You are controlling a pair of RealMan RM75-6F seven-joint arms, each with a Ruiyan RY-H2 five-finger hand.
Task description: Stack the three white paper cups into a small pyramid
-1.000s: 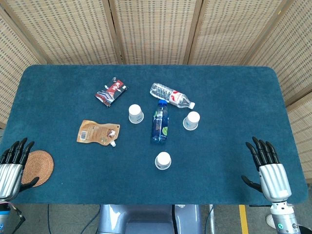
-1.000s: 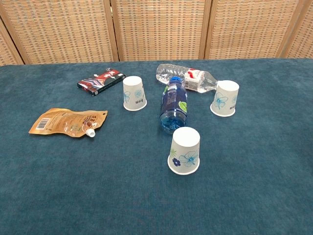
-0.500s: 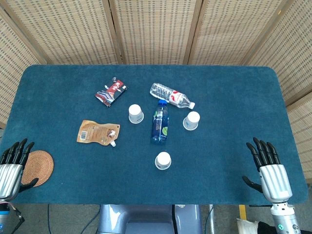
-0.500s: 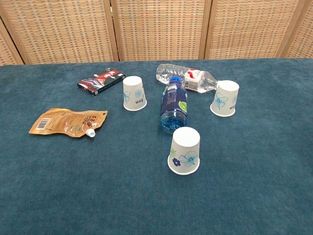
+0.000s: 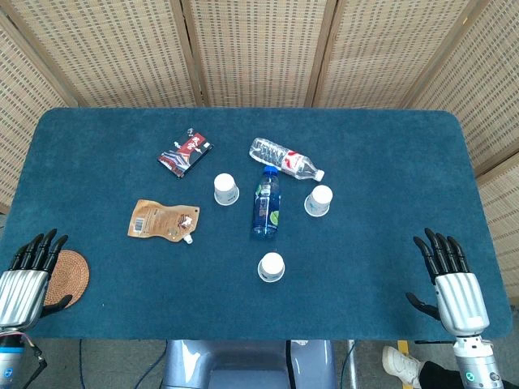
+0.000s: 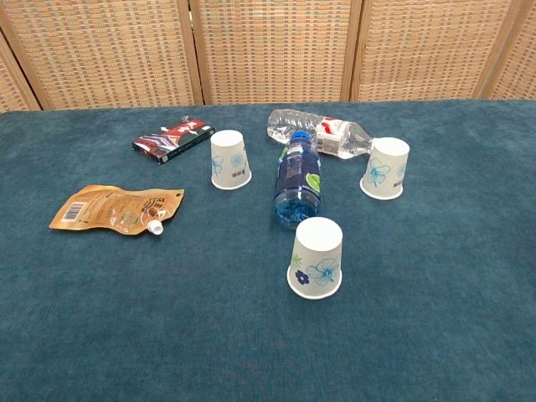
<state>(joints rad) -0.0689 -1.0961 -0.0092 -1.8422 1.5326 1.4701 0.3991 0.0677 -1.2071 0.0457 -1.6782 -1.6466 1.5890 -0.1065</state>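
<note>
Blue bottle (image 5: 266, 203) and clear bottle (image 5: 285, 159) lying flat; orange pouch (image 5: 164, 220), red packet (image 5: 185, 151), woven coaster (image 5: 66, 278).

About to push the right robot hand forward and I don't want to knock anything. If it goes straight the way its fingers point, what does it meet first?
Nothing, as far as the head view shows: the right robot hand points up over bare table, right of the nearest cup.

Left hand (image 5: 23, 284) at lower left of the head view, fingers (image 5: 39, 248) extended, apart, holding nothing. Right hand (image 5: 454, 288) at lower right, fingers (image 5: 438, 250) likewise extended, empty. Neither visible in chest view.
</note>
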